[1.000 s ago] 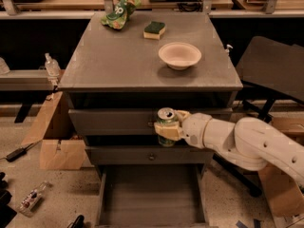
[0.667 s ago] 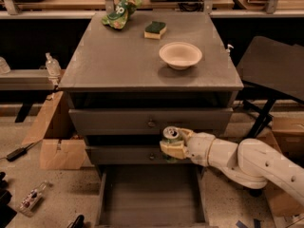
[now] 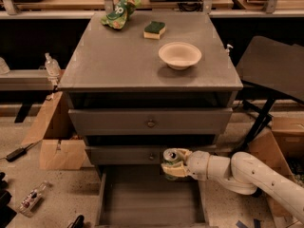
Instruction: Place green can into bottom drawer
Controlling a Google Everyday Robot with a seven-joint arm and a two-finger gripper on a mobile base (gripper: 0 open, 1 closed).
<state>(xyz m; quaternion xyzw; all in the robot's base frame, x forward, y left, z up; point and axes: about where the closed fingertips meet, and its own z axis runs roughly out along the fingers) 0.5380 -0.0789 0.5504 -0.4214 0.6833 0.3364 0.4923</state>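
The green can (image 3: 170, 161), green with a silver top, is held upright in my gripper (image 3: 173, 164), which reaches in from the right on a white arm. The can hangs in front of the second drawer's face, just above the back of the bottom drawer (image 3: 151, 202). That drawer is pulled open towards me, a wide grey tray with low side walls and a bare floor. My fingers (image 3: 176, 171) wrap around the can's body.
On the cabinet top stand a pale bowl (image 3: 179, 55), a green-and-yellow sponge (image 3: 155, 30) and a green snack bag (image 3: 120, 11). A cardboard box (image 3: 56, 139) sits to the left of the cabinet. A black chair (image 3: 273, 75) stands at the right. Clutter lies on the floor at the lower left.
My gripper has lowered the green can from the level of the upper drawer gap down to just above the open bottom drawer.
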